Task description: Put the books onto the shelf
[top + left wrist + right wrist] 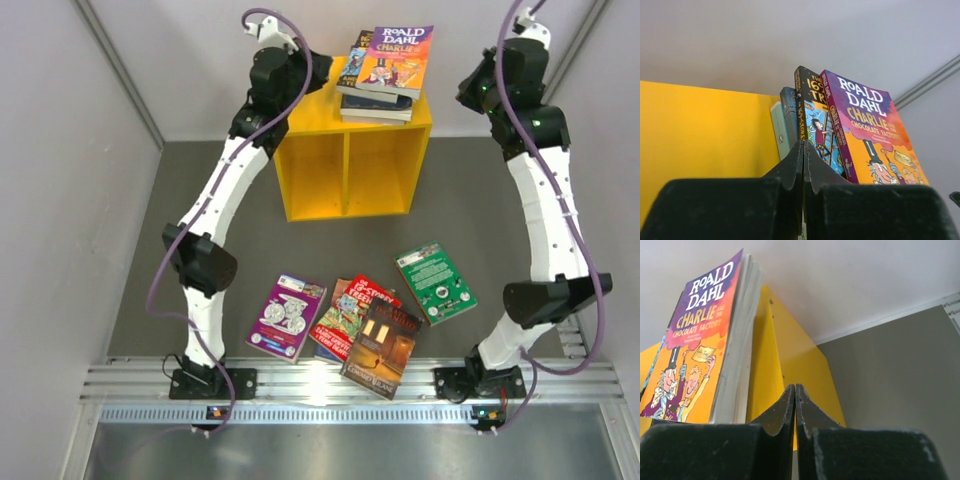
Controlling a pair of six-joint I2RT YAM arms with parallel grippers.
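Table: grey surface that carries the shelf and the loose books; the two arm bases are bolted at its near edge.
Shelf: bright yellow, at the middle of the table's far edge. Its two side-by-side compartments show their open faces in the top view.
Left arm: reaches from the near-left corner up to the shelf's far-left corner.
Right arm: reaches from the near-right corner up along the right edge, its wrist just beside the shelf's right side.
Stack of books: lies flat on the right part of the shelf's top.
Roald Dahl book: orange and purple cover, topmost in the stack, face up.
Black-spined book: directly under the Roald Dahl book. A dark blue spine and then a pale teal one sit below it.
Dark brown book: flat on the table at the middle of the near edge, overlapping the red book's right side.
Purple book: flat on the table, left of the red book and just beside it.
Red book: flat between the purple and dark brown books, partly covered by the dark brown one.
Green book: flat, to the right of the others and a little farther from the near edge. It touches none of them.
Left tool: fingers pressed together with nothing between them, close to the stack's spines.
Right tool: fingers pressed together and empty, beside the shelf's right wall, with the stack's page edges above.
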